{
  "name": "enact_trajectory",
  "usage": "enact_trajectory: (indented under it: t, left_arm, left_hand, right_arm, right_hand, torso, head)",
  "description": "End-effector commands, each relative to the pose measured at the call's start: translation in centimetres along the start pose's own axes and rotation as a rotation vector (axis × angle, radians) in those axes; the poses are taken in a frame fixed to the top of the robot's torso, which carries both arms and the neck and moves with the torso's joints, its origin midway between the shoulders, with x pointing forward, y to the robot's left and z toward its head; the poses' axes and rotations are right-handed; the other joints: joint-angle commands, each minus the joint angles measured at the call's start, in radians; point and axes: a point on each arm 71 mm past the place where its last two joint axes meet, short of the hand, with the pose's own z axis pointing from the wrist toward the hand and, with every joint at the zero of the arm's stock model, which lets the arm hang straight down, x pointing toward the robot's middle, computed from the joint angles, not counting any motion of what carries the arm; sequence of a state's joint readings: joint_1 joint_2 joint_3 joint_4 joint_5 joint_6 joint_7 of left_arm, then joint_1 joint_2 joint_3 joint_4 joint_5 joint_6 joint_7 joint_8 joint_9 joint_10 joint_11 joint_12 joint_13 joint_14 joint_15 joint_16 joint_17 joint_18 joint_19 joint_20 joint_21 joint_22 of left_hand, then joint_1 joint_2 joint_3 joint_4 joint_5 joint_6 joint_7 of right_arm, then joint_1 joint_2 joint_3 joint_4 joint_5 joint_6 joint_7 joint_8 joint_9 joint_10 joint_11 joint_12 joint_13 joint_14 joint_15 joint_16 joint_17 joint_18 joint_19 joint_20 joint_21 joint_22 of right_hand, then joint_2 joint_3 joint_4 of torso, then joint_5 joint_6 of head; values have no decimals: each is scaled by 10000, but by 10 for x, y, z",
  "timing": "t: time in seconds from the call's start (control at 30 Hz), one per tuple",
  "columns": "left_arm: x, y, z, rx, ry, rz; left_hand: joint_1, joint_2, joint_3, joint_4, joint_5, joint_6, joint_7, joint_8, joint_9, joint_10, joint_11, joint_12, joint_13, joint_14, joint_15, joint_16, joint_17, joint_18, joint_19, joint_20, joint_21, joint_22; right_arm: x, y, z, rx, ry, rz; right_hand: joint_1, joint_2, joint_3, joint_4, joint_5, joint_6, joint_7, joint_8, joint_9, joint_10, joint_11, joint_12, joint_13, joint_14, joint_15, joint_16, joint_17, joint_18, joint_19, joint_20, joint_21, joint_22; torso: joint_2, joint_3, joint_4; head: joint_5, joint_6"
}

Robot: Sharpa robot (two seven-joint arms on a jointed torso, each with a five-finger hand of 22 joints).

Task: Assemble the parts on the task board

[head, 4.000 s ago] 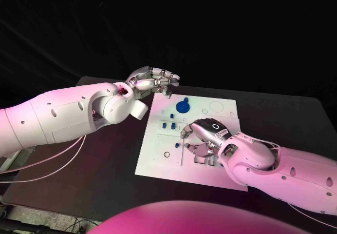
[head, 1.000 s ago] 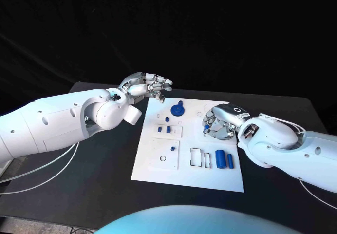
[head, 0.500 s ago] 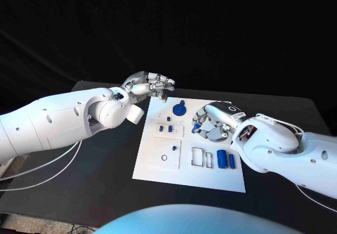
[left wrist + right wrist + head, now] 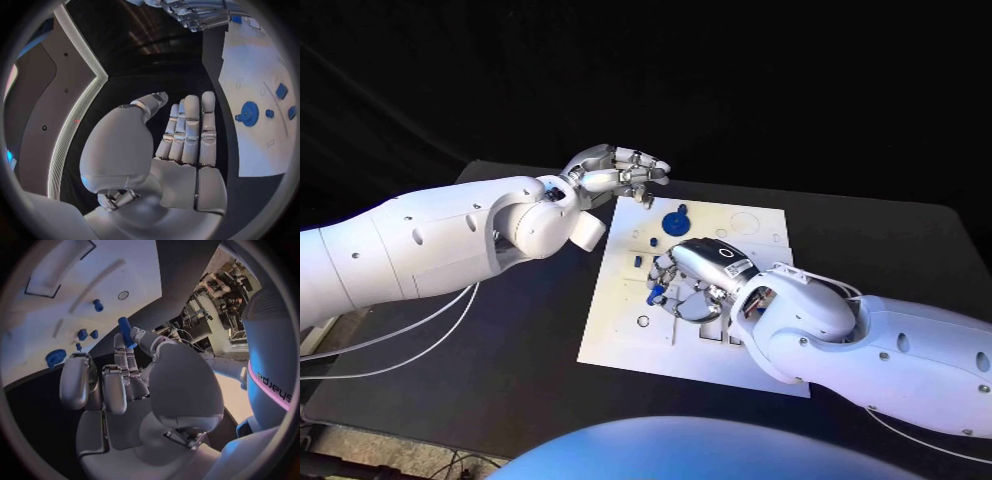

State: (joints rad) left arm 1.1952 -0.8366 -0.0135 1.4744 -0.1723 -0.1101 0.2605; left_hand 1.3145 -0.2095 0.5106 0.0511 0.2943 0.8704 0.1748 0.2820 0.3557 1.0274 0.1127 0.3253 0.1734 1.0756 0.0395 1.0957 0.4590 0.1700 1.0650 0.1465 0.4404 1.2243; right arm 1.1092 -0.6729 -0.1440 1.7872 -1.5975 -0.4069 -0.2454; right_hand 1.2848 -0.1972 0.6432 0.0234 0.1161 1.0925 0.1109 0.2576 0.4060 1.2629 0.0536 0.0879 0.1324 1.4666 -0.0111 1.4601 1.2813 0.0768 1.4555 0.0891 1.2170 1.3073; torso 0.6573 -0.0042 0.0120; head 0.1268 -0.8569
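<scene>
Head view: white task board [image 4: 625, 335] as landmark.
Right hand [image 4: 697, 270]: over board, fingers pinching small blue cylindrical peg [image 4: 125, 331].
Left hand [image 4: 617, 168]: beyond board's far edge, fingers curled, empty.

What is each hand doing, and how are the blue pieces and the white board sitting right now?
Left hand: empty, fingers together, raised beyond the board's far corner.
Right hand: over the board, pinching a blue peg.
Blue gear: flat on the board, untouched.
Small blue parts: resting on the board, apart from both hands.
Board: flat on the table.
</scene>
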Motion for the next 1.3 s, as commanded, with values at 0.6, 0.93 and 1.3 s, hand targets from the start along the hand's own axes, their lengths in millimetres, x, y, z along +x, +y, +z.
enact_trajectory:
  t: [0.6, 0.93, 1.3]
  left_arm:
    - [5, -1, 2, 62, 252, -140]
    - [5, -1, 2, 51, 244, -137]
    - [4, -1, 1, 38, 223, -131]
  left_hand:
    - [-72, 54, 45, -27, 3, -98, 0, 18, 11, -43, -4, 67, -16, -62, 2, -23, -11, 93, 23, -32, -66, -10]
    - [-72, 54, 45, -27, 3, -98, 0, 18, 11, -43, -4, 67, -16, -62, 2, -23, -11, 93, 23, -32, -66, -10]
    - [-82, 55, 44, -30, 1, -102, 1, 25, 16, -49, -2, 75, -18, -66, 4, -19, -16, 93, 26, -30, -75, -9]
  right_arm:
    - [40, -6, 8, 134, 746, 243]
    - [43, -7, 10, 145, 769, 179]
    - [45, -2, 11, 4, 848, 213]
  right_hand:
    - [17, 46, 39, -34, 75, -6, 3, 36, 136, 57, 15, -33, 18, 456, -91, 10, -24, -47, -27, -47, -78, 1673]
    - [20, 47, 42, -42, 85, -16, 5, 37, 142, 54, 16, -41, 19, 458, -90, 13, -17, -46, -28, -47, -83, 1672]
    - [22, 45, 44, -52, 97, -30, 10, 38, 151, 50, 18, -51, 20, 455, -89, 7, -31, -44, -34, -48, -99, 1668]
  torso:
    - [13, 11, -21]
    - [20, 7, -16]
    - [10, 7, -16]
  head:
    - [218, -127]
    - [254, -155]
    - [296, -157]
